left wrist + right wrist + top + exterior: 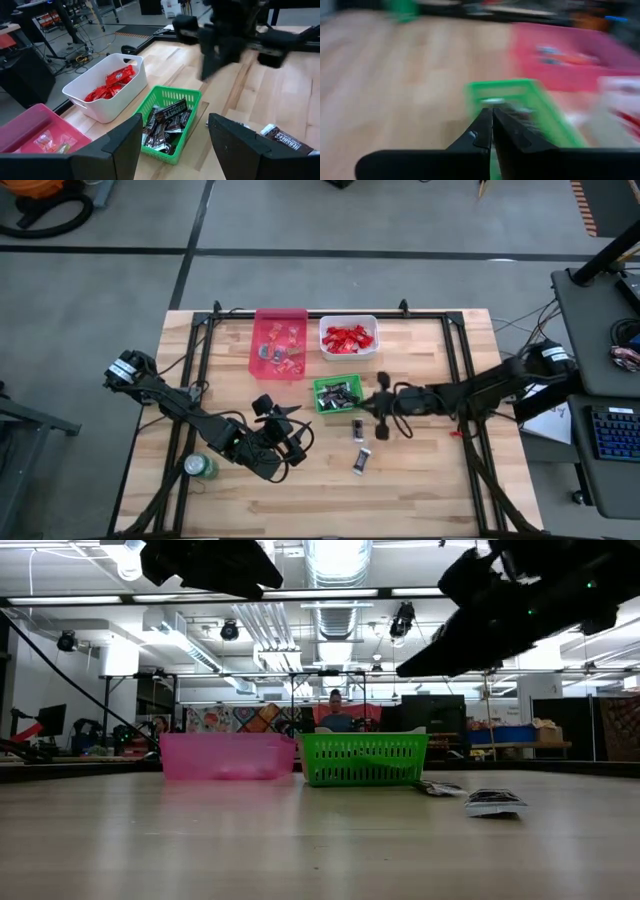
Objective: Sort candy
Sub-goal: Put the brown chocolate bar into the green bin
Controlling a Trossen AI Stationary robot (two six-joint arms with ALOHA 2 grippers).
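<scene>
- Right gripper (pixel 492 117) pinched closed, empty, green bin (pixel 540 107) of dark candy (pixel 167 117) just ahead.
- Left gripper (pixel 172 145) half open, holding nothing, same bin beyond fingertips.

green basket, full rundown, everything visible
The green basket is a small rectangular plastic bin with slotted, mesh-like walls and an open top. It stands upright on the wooden table near the middle, just in front of the white bin and right of the pink bin. It holds several dark black-and-silver wrapped candies, piled loosely. The right pincer, shut, hovers beside its right edge; whether they touch cannot be told.
</scene>
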